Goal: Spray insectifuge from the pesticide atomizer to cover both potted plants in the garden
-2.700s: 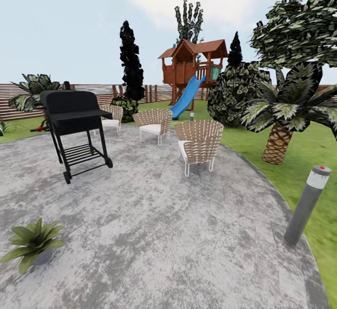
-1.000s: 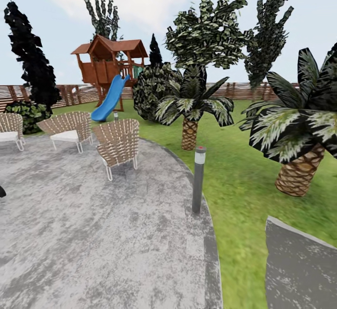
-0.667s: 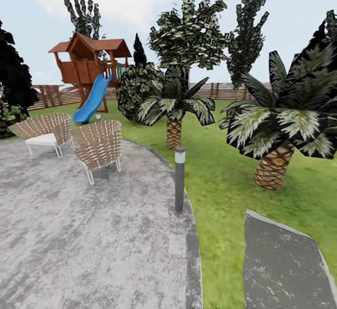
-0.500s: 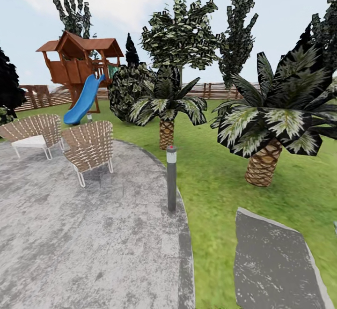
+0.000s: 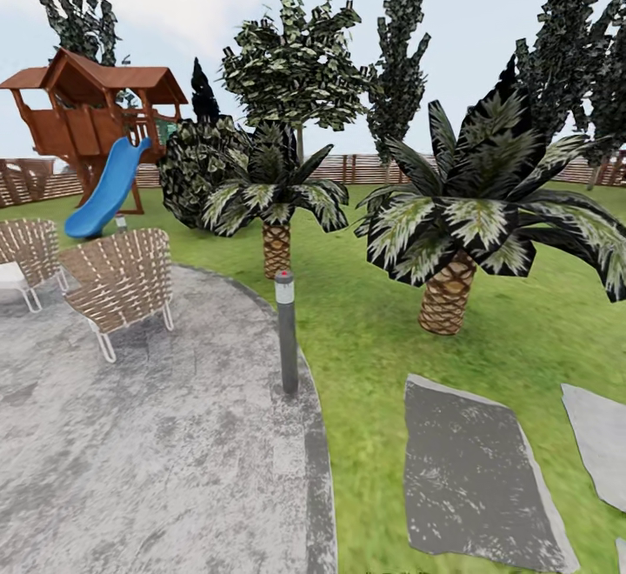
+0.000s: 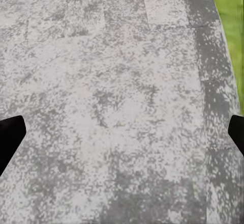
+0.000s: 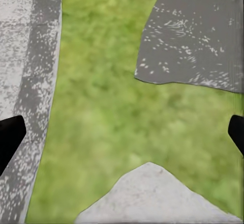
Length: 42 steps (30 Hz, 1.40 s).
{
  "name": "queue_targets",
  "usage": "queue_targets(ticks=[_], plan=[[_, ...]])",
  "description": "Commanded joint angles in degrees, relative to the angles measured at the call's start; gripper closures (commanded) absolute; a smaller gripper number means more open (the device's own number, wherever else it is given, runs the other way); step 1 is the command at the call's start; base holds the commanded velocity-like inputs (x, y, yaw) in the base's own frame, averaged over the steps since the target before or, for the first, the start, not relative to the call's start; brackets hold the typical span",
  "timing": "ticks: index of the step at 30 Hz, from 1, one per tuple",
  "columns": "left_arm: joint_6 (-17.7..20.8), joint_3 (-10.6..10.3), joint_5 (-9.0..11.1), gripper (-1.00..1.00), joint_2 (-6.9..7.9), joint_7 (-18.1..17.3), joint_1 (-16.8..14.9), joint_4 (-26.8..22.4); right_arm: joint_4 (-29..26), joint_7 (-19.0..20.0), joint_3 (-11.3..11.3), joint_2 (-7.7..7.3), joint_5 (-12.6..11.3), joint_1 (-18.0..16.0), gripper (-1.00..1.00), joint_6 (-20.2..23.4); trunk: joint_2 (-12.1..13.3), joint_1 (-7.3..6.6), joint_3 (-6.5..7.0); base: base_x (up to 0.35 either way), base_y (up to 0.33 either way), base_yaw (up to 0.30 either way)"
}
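Garden lawn beside mottled paving, both grippers' fingers spread wide

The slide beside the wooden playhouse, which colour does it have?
The slide is bright blue, best seen in the head view.

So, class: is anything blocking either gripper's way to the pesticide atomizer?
Cannot be told from here. The left gripper is open over grey paving, the right gripper open over lawn between stepping stones. Ahead stand a bollard light and two palms.
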Motion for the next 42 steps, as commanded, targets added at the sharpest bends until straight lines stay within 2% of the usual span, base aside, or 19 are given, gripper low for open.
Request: queue_targets(ticks=[1, 42], plan=[[-0.18, -0.01, 0.0, -1.0, 0.02, -0.02, -0.02, 0.02, 0.05, -0.02, -0.05, 0.01, 0.02, -0.05, -1.0, -0.17, -0.45, 0.22, -0.24, 0.0, 0.0, -0.267], [-0.18, -0.06, -0.07, -1.0, 0.02, -0.03, -0.02, 0.02, 0.05, 0.06, -0.03, 0.02, -0.02, -0.05, -1.0, -0.14, -16.89, 9.23, -7.98, 0.0, 0.0, -0.268]])
